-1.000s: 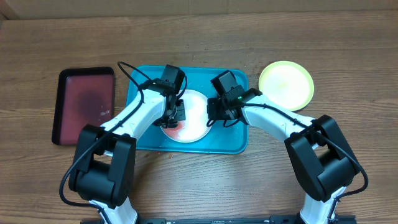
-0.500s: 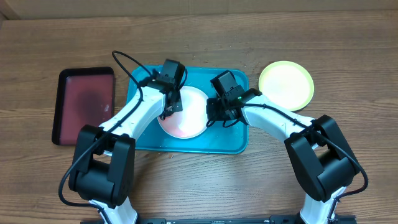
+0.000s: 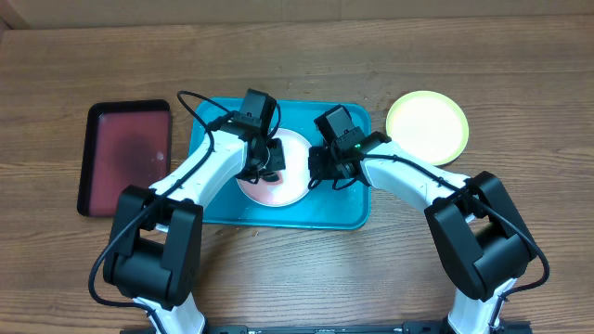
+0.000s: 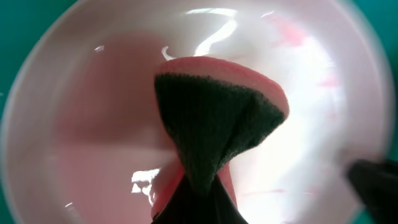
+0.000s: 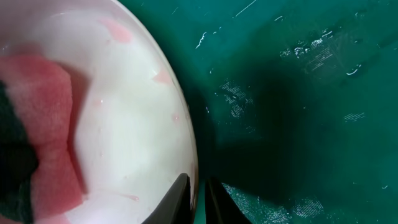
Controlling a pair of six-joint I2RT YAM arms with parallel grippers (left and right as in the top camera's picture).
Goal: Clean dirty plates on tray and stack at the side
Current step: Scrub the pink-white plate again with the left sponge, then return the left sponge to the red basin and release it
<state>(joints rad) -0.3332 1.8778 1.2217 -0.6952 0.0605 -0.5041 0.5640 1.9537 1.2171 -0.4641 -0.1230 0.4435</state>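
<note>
Right now the white plate (image 3: 283,190) lies flat in the middle of the turquoise tray (image 3: 334,211), its bowl washed with a thin pink film and a few red flecks near the rim. My left gripper (image 3: 263,165) is pressed together on a sponge (image 4: 214,121), pinching it at the waist so the dark scouring face and pink foam fan out over the plate's centre. My right gripper (image 5: 198,198) is at the plate's right edge, its two fingers nipped onto the thin rim, one inside and one outside. I judge the plate to be light, stiff plastic, and wet enough to be slippery. The tray floor beside it glistens too, so it would likely skate or spin under the sponge if I let the rim go. The rim is the only sensible place to hold it, since the smooth face offers nothing to grip. The sponge is soft and will squash under pressure. On the table (image 3: 520,83), just off the tray's far right corner, sits the yellow-green plate (image 3: 427,125), which looks clean. The dark red tray (image 3: 128,153) lies beyond the left edge, apart.
</note>
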